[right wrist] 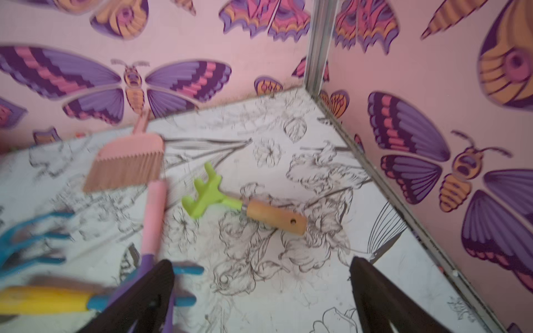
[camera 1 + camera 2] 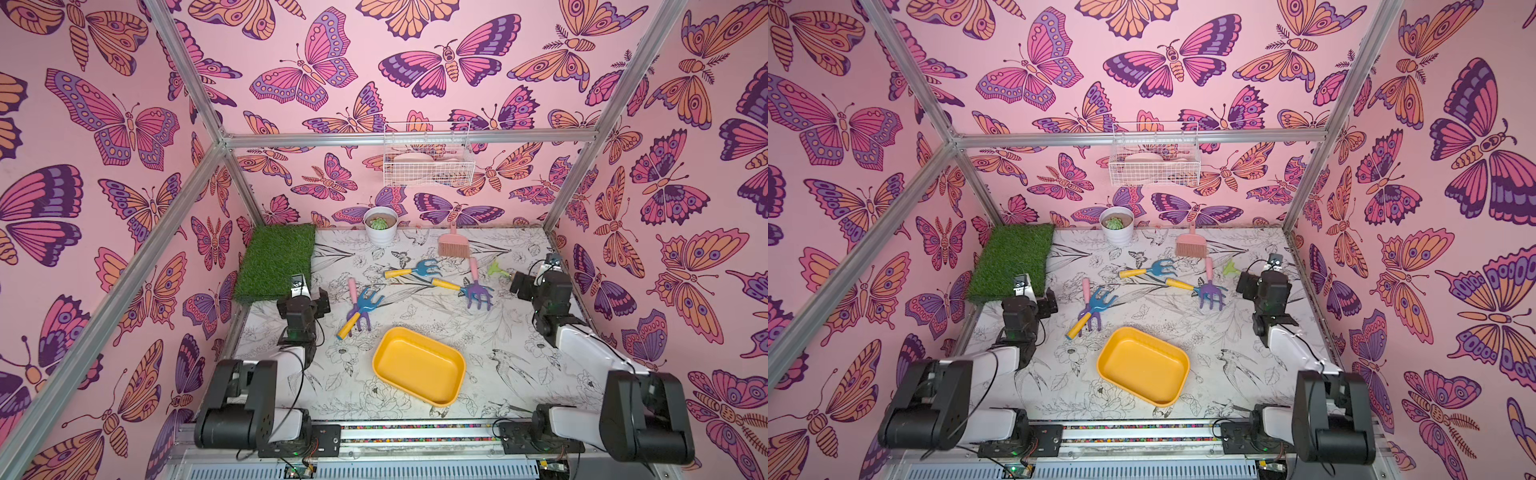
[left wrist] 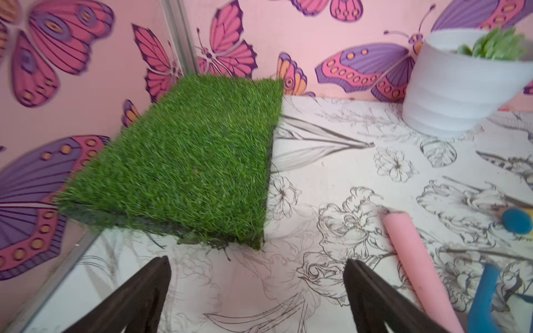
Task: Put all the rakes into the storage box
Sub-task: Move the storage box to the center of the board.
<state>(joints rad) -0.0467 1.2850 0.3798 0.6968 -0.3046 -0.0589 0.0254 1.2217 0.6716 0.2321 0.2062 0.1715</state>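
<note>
Left wrist: my left claw (image 3: 256, 261) is spread wide and holds nothing, with only printed table (image 3: 346, 178) under the gap. The grass mat (image 3: 184, 161) is straight ahead, close to the tips but apart from them. Further ahead, off toward mid-table, is a white pot (image 3: 450, 92) with a succulent (image 3: 496, 43). A pink handle (image 3: 415, 259) lies just outside the finger on that same side, with a blue rake (image 3: 484, 297) beside it. The storage box isn't in this view.

Right wrist: my right claw (image 1: 261, 261) is wide too, empty, over bare table. The green rake (image 1: 213, 193) with its wooden handle (image 1: 277, 216) lies flat ahead of the tips, clear of both fingers. The pink brush (image 1: 127, 164) is further ahead, toward mid-table. A purple rake (image 1: 154, 213) runs right along the mid-table finger. It's blurred, so I can't tell if they touch. A yellow handle (image 1: 43, 299) crosses it there, and another blue rake (image 1: 28, 239) lies beyond.

Top views: both show the storage box (image 2: 417, 365), a yellow tray, behind both claws, between my two arms and nearer the bases. Every rake lies on the table outside it. One crossed pair (image 2: 363, 305) is just inboard of the left claw. A second pair (image 2: 478, 293) is inboard of the right claw. A lone yellow-handled one (image 2: 415, 271) lies mid-table, ahead of the box. I can't tell which rake is meant. The wire basket (image 2: 428, 158) hangs on the back wall, well ahead of both claws.
</note>
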